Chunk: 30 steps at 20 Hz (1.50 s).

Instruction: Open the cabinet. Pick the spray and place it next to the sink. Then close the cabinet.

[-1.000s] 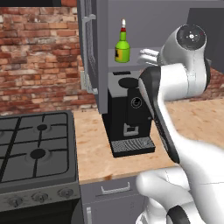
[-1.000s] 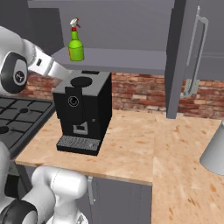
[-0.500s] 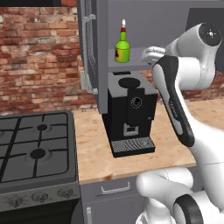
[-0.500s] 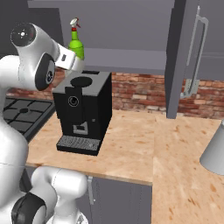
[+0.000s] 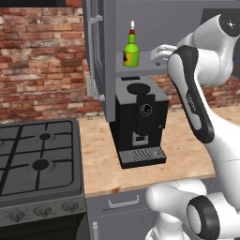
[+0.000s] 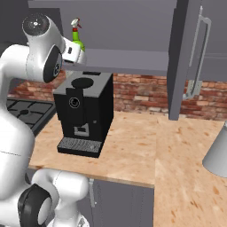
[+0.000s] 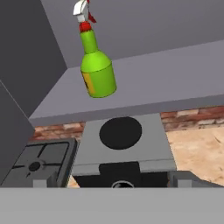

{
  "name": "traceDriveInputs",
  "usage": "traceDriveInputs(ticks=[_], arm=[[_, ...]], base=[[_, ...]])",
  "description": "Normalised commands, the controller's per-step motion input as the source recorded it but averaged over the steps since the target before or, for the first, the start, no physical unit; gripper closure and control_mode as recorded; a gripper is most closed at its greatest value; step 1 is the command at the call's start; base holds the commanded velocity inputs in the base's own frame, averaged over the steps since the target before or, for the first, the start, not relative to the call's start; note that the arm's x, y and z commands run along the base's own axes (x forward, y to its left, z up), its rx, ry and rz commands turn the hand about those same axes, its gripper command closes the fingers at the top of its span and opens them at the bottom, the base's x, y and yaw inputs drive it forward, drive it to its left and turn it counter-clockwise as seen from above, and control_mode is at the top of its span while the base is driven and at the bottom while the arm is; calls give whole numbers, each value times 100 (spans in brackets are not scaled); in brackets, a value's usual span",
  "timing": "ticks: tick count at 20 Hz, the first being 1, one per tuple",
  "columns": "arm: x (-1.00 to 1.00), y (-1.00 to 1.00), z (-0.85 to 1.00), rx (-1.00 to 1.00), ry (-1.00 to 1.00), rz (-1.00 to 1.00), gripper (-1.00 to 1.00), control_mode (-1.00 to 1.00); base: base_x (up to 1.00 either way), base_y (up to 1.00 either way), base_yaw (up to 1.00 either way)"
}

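Note:
The cabinet (image 5: 140,28) hangs open over the counter, with its left door (image 5: 96,56) and right door (image 6: 186,57) swung out. On its grey shelf (image 6: 128,62) the yellow-green spray (image 5: 131,47) stands upright near the left end, its red-and-white nozzle on top. My gripper (image 5: 159,52) hovers at the shelf's front edge, just right of the spray and apart from it. In the hand view the spray (image 7: 97,70) stands ahead and above my gripper (image 7: 111,181), which is open and holds nothing. In the right base view my arm hides the lower part of the spray (image 6: 77,35). The sink is out of view.
A black coffee machine (image 5: 140,122) stands on the wooden counter (image 6: 133,150) right under the shelf. A gas stove (image 5: 37,159) lies to the left. A grey rounded object (image 6: 217,150) sits at the counter's right edge. Grey drawers (image 5: 122,204) run below.
The arm has swung upward and its elbow has shifted away from the coffee machine. The hand has come up to shelf level, closer to the spray. The jaws have stayed open.

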Motion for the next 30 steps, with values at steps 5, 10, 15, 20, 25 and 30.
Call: traceDriveInputs(ticks=[5, 10, 15, 20, 25, 30], arm=[[36, 21, 0, 0, -2, 0, -100, -100], [42, 16, 0, 0, 0, 0, -100, -100], [47, 18, 1, -2, 0, 0, -100, -100], [32, 16, 8, -4, 0, 0, -100, -100], [40, 4, 8, -11, 0, 2, -100, -100], [25, 0, 0, -17, 0, 2, -100, -100]], base=[[0, 0, 0], [0, 0, 0], [0, 0, 0], [0, 0, 0], [0, 0, 0], [0, 0, 0]])
